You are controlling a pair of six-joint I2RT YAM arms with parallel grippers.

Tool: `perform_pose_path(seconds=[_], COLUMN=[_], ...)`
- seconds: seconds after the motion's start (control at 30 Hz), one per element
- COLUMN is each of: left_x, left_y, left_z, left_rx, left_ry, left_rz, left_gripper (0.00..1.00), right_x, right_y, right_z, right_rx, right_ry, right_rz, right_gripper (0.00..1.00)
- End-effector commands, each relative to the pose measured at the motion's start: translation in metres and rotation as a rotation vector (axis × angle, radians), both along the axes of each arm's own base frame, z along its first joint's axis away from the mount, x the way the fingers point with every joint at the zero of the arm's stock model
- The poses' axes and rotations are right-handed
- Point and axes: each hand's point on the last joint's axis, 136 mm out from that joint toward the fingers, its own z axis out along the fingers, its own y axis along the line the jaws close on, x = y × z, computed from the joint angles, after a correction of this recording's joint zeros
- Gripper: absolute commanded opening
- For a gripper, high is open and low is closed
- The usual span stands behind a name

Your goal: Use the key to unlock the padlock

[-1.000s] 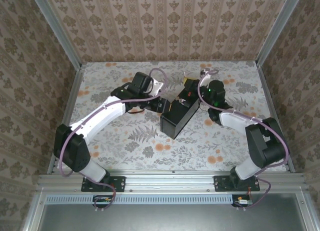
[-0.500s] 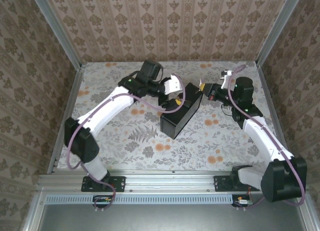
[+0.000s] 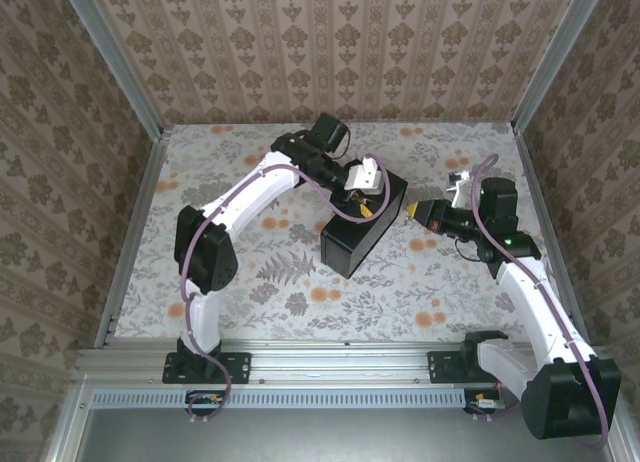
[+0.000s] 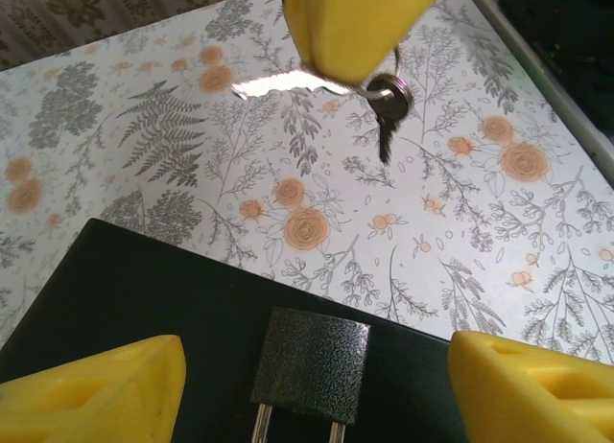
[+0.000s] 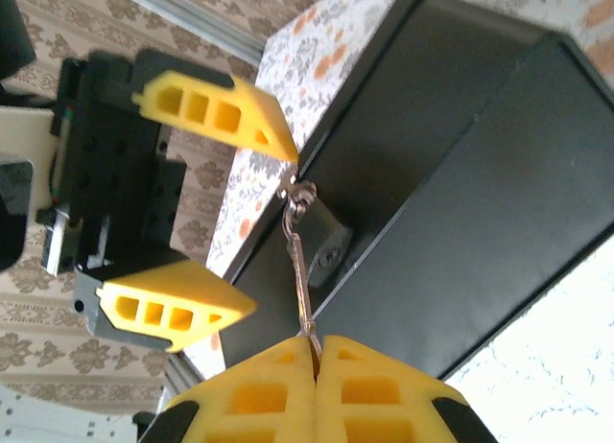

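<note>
- The black box (image 3: 352, 244) is lying at a diagonal on the floral table (image 4: 144, 127), between the two arms; its dark top face is carrying the lock.
- The left gripper (image 4: 315, 352) is standing wide open and holding nothing; one yellow finger is sitting on each side of the padlock, so this arm is the nearer one.
- The right gripper (image 5: 315, 352) is pinching shut on the key set; its fingers are meeting flat, pointing across at the lock.
- The padlock (image 4: 312, 364), small with a dark textured body, is lying flat on the box; its shackle is pointing back toward the left wrist; its bottom end is facing the right gripper.
- The key (image 4: 386, 127) is pinched in the right fingertips, just beyond the box edge and apart from the lock; the blade is pointing across the lock's long axis, so I judge it is needing to be lined up with that axis before entering.
</note>
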Motion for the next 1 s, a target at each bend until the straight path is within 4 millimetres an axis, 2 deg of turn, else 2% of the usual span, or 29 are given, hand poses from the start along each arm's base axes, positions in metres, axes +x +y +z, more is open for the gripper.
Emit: perform_pose_path(seconds=[0.0, 0.3, 0.37, 0.5, 0.6, 0.8, 0.97], left_x=[-0.012, -0.001, -0.002, -0.011, -0.016, -0.035, -0.041], left_y=[0.001, -0.005, -0.007, -0.005, 0.002, 0.023, 0.037], left_z=[-0.007, -0.024, -0.026, -0.030, -0.032, -0.027, -0.012], left_rx=[0.022, 0.071, 0.080, 0.102, 0.119, 0.094, -0.003], left_ry=[0.066, 0.097, 0.106, 0.145, 0.161, 0.167, 0.182], left_rz=[-0.058, -0.055, -0.065, -0.092, -0.097, -0.145, -0.147], left_gripper=[0.74, 0.71, 0.67, 0.53, 0.45, 0.34, 0.34], right_x=[-0.017, -0.029, -0.029, -0.033, -0.040, -0.051, -0.048], right_y=[0.006, 0.009, 0.009, 0.011, 0.018, 0.049, 0.061], right_z=[-0.006, -0.015, -0.017, -0.022, -0.022, -0.021, -0.020], right_rx=[0.042, 0.052, 0.059, 0.061, 0.087, 0.143, 0.168], right_ry=[0.063, 0.107, 0.114, 0.134, 0.141, 0.144, 0.146], right_rz=[0.053, 0.074, 0.074, 0.086, 0.133, 0.286, 0.343], right_gripper=[0.00, 0.00, 0.00, 0.00, 0.00, 0.00, 0.00])
